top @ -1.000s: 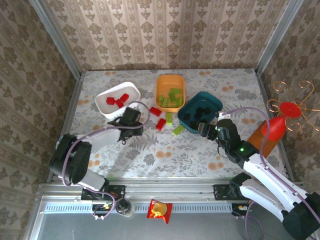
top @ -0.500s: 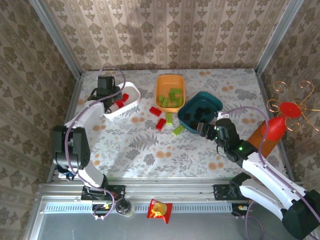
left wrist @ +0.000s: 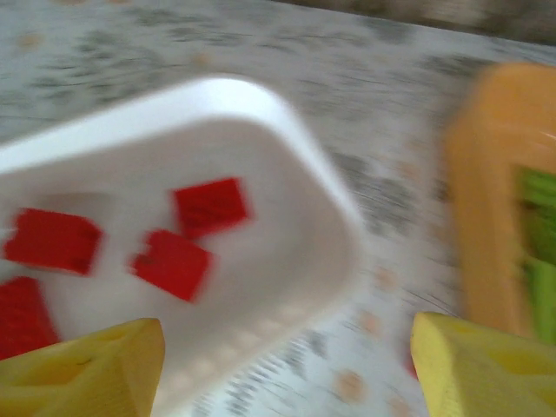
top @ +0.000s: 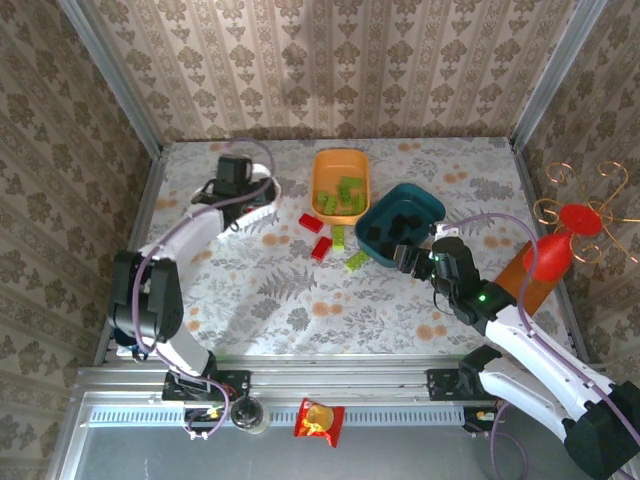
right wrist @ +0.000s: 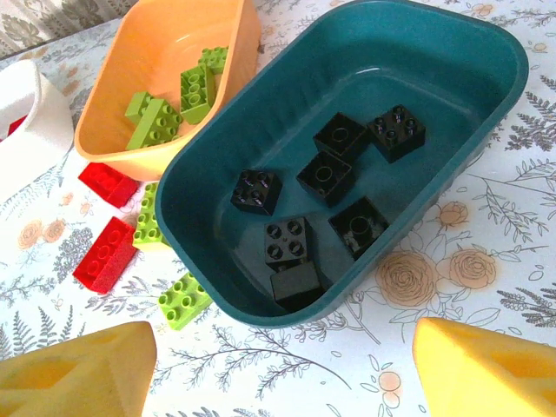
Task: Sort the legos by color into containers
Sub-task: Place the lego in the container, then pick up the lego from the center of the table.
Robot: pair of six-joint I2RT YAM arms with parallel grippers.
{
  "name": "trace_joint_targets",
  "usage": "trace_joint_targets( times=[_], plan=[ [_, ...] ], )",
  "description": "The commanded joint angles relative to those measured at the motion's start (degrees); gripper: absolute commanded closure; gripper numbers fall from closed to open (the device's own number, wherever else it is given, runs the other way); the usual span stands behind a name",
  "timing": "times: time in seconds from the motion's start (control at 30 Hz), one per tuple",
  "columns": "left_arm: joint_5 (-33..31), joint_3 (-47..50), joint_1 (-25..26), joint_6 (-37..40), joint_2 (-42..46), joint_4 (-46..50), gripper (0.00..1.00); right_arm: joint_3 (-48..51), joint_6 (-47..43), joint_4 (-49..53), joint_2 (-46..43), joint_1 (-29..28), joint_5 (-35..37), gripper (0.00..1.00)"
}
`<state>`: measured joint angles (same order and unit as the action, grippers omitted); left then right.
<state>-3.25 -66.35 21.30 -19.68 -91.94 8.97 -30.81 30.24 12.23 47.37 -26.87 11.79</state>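
Lab rig: wallpapered booth [top: 350,70], aluminium frame [top: 350,385]

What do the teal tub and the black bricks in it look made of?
Teal tub: looks like moulded plastic, smooth, with a soft sheen along its rim. Black bricks: probably hard plastic, slightly glossy, with crisp moulded studs.

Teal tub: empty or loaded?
Loaded. Several black legos lie inside the teal tub, covering part of its floor.
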Motion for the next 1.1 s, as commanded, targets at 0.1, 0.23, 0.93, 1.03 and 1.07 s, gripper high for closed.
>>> trace_joint_targets(
  times=[0.1,0.23,0.93,1.03,1.07],
  plan=[
    [3.2,5.8,15.8,0.5,-1.4,-1.8,0.23,-2.1,0.5,0.3,0.7,-0.2,0.1,0.21],
    [2.5,5.9,20.7,1.3,-5.6,-2.3,0.23,-2.2,0.5,0.5,0.6,-0.2,0.2,0.21],
    [1.6,8.4,19.6,1.4,-11.5,-4.9,0.71,-2.6,0.6,1.0,0.1,-0.2,0.9,0.21],
    [1.3,11.5,18.1,0.3,-5.4,-5.0,0.72,-2.8,0.6,0.8,0.2,-0.2,0.7,0.20],
    [1.0,12.6,17.4,0.1,-2.8,-4.9,0.72,-2.8,0.7,0.7,0.3,-0.2,0.5,0.21]
  ],
)
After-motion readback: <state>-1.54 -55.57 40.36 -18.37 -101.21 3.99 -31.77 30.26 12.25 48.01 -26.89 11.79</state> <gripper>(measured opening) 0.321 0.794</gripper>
